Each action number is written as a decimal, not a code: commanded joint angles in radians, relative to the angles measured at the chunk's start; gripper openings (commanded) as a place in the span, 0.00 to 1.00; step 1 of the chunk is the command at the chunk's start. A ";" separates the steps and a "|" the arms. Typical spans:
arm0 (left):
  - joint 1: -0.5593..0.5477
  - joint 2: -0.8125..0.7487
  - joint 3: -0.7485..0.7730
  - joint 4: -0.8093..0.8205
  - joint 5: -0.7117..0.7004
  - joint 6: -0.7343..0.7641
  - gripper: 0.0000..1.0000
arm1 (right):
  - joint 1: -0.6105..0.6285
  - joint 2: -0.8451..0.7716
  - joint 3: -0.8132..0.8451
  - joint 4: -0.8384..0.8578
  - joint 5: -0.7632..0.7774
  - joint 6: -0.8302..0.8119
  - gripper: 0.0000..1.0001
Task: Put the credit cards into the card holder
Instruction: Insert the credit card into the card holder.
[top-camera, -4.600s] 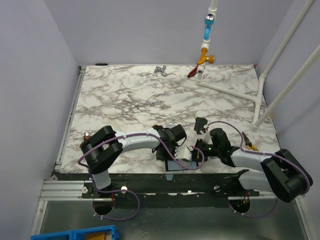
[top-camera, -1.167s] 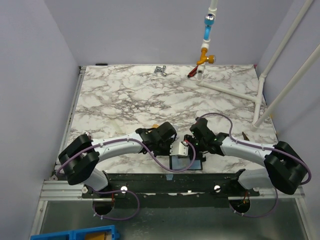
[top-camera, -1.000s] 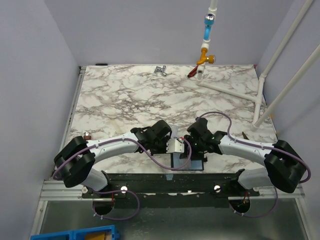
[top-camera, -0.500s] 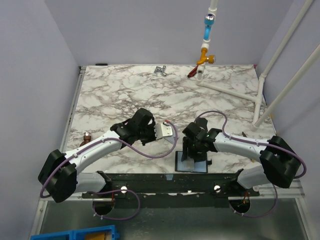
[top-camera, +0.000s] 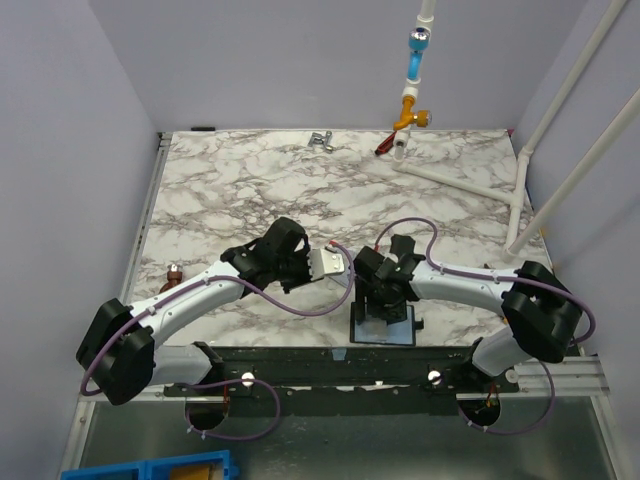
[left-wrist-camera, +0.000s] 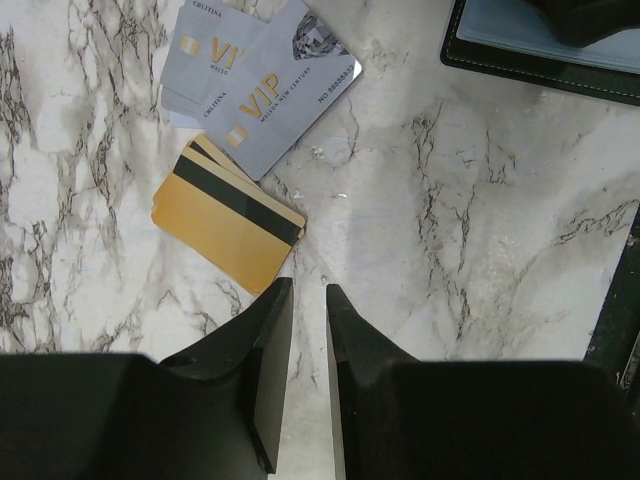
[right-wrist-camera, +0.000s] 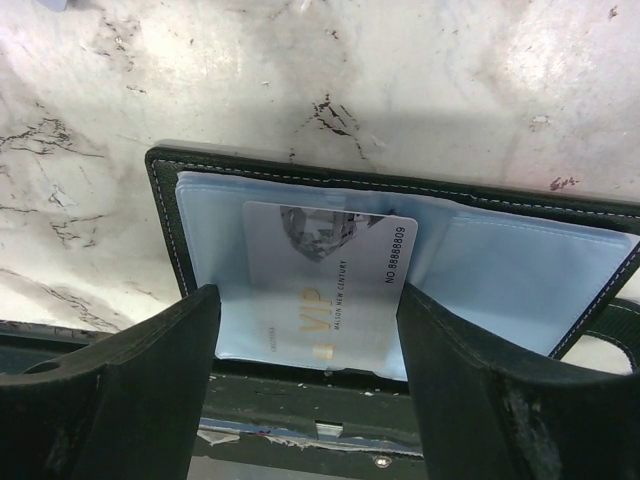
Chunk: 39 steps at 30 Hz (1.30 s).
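Lying open and flat at the near edge of the marble table (top-camera: 250, 190), the black card holder (right-wrist-camera: 500, 265) has its long axis running left to right. A grey-blue card (right-wrist-camera: 320, 290) rests crosswise on its pale blue lining, printed "VIP", "MAISON NEW CENTURY" and a number beginning "NO.8888". The right gripper (right-wrist-camera: 308, 300) is spread wide, straddling that card and grasping nothing. The left gripper (left-wrist-camera: 308, 290), nearly clenched and empty, hangs above loose gold-tan cards (left-wrist-camera: 225, 220) with a dark stripe. These lie diagonally, touching fanned grey cards (left-wrist-camera: 260, 90) also marked "VIP".
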 joint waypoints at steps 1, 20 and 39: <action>0.006 0.006 -0.008 -0.010 0.040 -0.007 0.22 | 0.023 0.052 -0.008 0.033 0.015 0.030 0.75; 0.014 -0.011 -0.008 -0.025 0.042 0.005 0.22 | 0.052 0.093 0.011 0.050 0.073 0.049 0.65; 0.013 -0.021 -0.007 -0.038 0.049 0.016 0.22 | 0.076 0.104 0.062 0.023 0.094 0.068 0.47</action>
